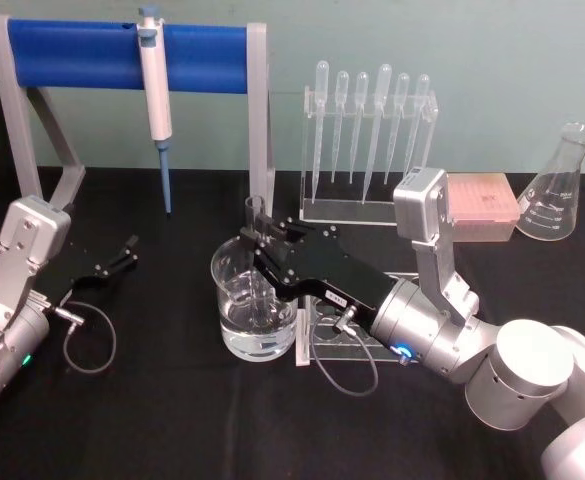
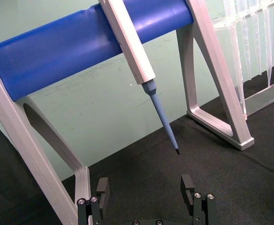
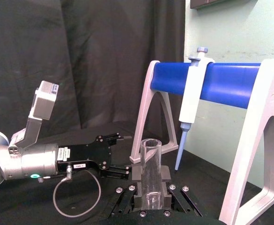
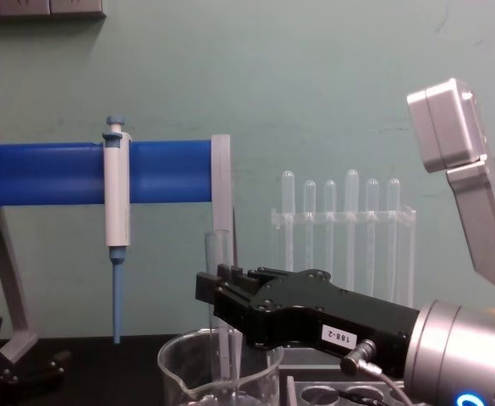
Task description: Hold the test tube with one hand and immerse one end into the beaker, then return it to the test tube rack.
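Test tube (image 1: 255, 212) of clear glass stands in wide beaker (image 1: 230, 312).

I see a pale green wall (image 1: 472, 40) running flat behind the bench, evenly lit. My table (image 1: 172, 420) is covered in matte black cloth. At its left end a black curtain (image 3: 80, 61) hangs in folds beside the wall.

Head high, chest low, common beaker (image 1: 227, 300)
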You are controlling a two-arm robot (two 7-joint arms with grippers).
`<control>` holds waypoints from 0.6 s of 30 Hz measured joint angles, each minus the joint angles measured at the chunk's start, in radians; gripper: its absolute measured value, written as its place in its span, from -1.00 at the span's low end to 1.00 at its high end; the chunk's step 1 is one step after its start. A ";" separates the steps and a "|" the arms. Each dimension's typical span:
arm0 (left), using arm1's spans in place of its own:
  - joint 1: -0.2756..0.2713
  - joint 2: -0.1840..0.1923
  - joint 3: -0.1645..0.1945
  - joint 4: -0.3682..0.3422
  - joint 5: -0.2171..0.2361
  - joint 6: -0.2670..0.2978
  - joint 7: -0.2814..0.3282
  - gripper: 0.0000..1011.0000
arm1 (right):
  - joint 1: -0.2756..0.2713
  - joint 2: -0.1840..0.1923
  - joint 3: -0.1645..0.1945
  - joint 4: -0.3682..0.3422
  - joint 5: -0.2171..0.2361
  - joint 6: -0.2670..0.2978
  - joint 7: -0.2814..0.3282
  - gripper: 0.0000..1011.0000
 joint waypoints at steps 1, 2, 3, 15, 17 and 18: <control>0.000 0.000 0.000 0.000 0.000 0.000 0.000 0.98 | 0.000 0.000 0.000 0.000 0.000 0.000 0.000 -0.56; 0.000 0.000 0.000 0.000 0.000 0.000 0.000 0.98 | 0.000 0.000 0.000 0.000 0.000 0.000 0.000 -0.56; 0.000 0.000 0.000 0.000 0.000 0.000 0.000 0.98 | 0.000 0.000 0.000 0.000 0.000 0.000 0.000 -0.56; 0.000 0.000 0.000 0.000 0.000 0.000 0.000 0.98 | 0.000 0.000 0.000 0.000 0.000 0.000 0.000 -0.56; 0.000 0.000 0.000 0.000 0.000 0.000 0.000 0.98 | 0.000 0.000 0.000 0.000 0.000 0.000 0.000 -0.56; 0.000 0.000 0.000 0.000 0.000 0.000 0.000 0.98 | 0.000 0.000 0.000 0.000 0.000 0.000 0.000 -0.56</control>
